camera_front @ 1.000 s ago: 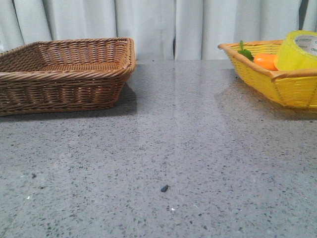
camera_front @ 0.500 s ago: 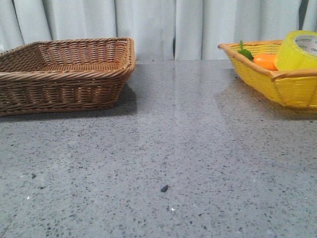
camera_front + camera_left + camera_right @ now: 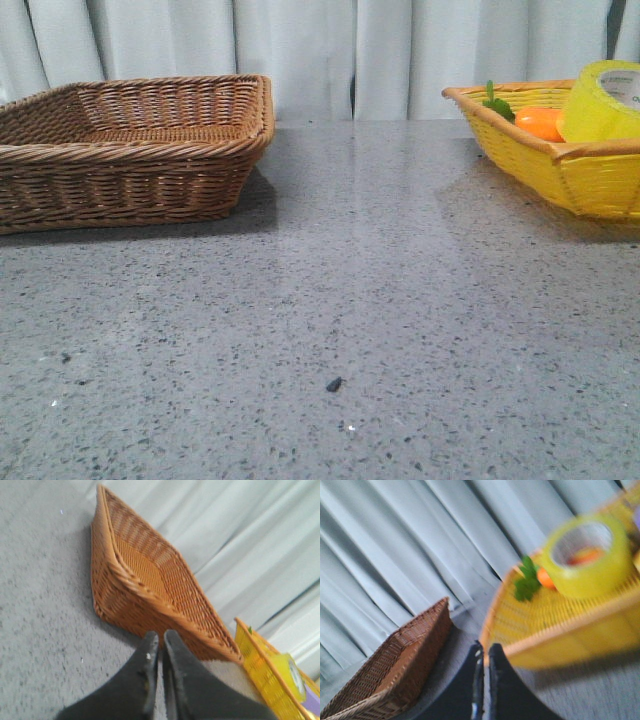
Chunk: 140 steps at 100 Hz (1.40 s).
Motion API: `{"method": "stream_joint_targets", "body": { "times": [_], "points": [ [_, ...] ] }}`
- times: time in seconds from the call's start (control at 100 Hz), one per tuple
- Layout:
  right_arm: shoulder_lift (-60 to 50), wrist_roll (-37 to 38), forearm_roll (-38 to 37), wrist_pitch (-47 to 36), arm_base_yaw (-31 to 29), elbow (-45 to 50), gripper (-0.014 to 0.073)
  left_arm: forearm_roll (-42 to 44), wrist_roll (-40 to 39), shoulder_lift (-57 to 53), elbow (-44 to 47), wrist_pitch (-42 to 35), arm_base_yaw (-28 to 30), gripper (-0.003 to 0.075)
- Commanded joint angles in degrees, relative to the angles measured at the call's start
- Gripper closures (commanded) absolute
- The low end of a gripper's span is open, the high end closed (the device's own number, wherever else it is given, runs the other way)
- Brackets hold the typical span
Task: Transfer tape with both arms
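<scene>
view shifted slightly, one tape, two baskets

Low front view; two wrist views

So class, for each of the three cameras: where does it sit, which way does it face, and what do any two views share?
Front: low over the grey table, facing the curtain; no arm shows.
Left wrist: on the left arm, facing the brown basket; left end effector shut.
Right wrist: on the right arm, facing the yellow basket with the tape and carrot; right end effector shut.
Shared: all show both baskets and the tape.
</scene>
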Motion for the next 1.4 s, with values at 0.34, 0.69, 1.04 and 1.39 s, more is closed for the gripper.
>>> {"method": "stream_joint_targets", "body": {
  "times": [0.34, 0.69, 1.04, 1.39],
  "points": [
    [42.35, -2.22, -18.80, 20.71, -0.25, -42.35, 0.0302, 20.92, 2.16, 17.97, -24.07, 8.70, -0.47, 0.0404],
    [70.23, 3.40, -36.21, 33.64, -0.51, -68.50, 0.0169, 20.80, 8.16, 25.77, -31.41, 13.77, -0.47, 0.0335],
    [83.47, 12.69, -48.69, 36.20, -1.57, -72.26, 0.0169, 20.72, 8.16, 25.77, -31.41, 13.97, -0.47, 0.0335],
    [91.75, 13.75, -51.22, 30.36, -1.95, -72.26, 0.0184, 20.72, 8.16, 25.77, -31.41, 13.97, -0.47, 0.0335]
  ]
}}
